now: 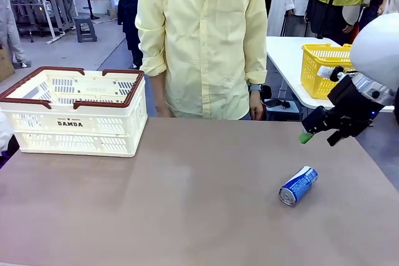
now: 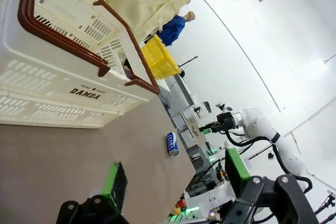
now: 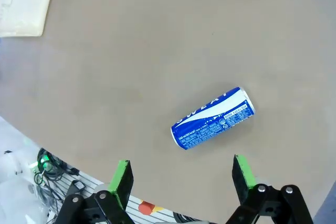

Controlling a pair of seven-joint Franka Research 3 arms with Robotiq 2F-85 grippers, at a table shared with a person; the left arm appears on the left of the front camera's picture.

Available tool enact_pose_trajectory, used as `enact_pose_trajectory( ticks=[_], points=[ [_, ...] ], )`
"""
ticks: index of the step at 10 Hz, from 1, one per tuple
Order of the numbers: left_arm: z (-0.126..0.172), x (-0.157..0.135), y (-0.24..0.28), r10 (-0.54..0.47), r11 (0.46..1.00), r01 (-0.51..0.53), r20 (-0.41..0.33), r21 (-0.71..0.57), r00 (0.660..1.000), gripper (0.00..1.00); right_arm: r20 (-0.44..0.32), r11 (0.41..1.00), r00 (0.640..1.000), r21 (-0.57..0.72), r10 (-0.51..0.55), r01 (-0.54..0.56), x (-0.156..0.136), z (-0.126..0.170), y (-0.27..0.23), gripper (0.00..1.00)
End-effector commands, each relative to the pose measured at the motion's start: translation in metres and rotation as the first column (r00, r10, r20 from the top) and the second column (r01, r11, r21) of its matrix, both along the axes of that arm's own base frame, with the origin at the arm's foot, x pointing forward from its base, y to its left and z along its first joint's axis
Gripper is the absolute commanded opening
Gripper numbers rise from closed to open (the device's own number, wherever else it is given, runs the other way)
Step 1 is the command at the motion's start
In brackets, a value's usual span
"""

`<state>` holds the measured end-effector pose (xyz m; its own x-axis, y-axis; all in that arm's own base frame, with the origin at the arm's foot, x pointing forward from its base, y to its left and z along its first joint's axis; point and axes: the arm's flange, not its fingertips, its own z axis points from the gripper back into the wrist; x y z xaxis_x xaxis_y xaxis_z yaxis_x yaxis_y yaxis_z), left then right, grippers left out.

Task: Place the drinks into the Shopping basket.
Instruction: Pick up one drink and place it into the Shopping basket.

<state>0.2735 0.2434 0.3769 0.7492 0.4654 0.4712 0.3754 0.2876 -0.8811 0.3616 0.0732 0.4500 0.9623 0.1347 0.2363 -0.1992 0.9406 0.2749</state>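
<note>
Jaws spread and empty, the right gripper (image 1: 319, 136) hung at right of frame, above the blue can (image 1: 298, 185) lying sideways at lower right, axis slanting up-right; the left gripper (image 2: 176, 177), likewise spread, sat nearer the Shopping basket (image 1: 75, 114).

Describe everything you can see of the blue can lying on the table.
The blue can is a slim aluminium drink can, blue with a white swoosh, white lettering and small print, with a silver top. It lies on its side on the brown table, on the robot's right half. Only the table touches it.
</note>
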Motion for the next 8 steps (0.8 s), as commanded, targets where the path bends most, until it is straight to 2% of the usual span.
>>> enact_pose_trajectory(
  ticks=[1,4,5,6,7,8],
  points=[
    [0.002,-0.003,0.0,-0.006,1.0,0.006,0.016,-0.01,1.0,1.0,0.002,0.999,1.0,0.035,-0.013,0.012,-0.003,0.007,-0.005,1.0],
    [0.002,-0.003,0.0,-0.006,1.0,0.006,0.016,-0.01,1.0,1.0,0.004,1.0,1.0,0.01,-0.009,0.009,-0.001,0.003,-0.003,1.0],
    [0.002,-0.003,0.0,-0.006,1.0,0.006,0.016,-0.01,1.0,1.0,0.031,0.985,0.985,0.002,0.17,-0.17,0.021,-0.007,-0.002,1.0],
    [0.002,-0.003,0.0,-0.006,1.0,0.006,0.016,-0.01,1.0,1.0,0.086,0.83,0.833,0.073,0.546,-0.552,0.033,-0.018,0.006,1.0],
    [0.002,-0.003,0.0,-0.006,1.0,0.006,0.016,-0.01,1.0,1.0,0.142,0.664,0.672,0.107,0.727,-0.74,0.041,-0.029,0.006,1.0],
    [0.002,-0.003,0.0,-0.006,1.0,0.006,0.016,-0.01,1.0,1.0,0.069,0.752,0.753,0.047,0.654,-0.657,0.04,-0.034,-0.002,1.0]
  ],
)
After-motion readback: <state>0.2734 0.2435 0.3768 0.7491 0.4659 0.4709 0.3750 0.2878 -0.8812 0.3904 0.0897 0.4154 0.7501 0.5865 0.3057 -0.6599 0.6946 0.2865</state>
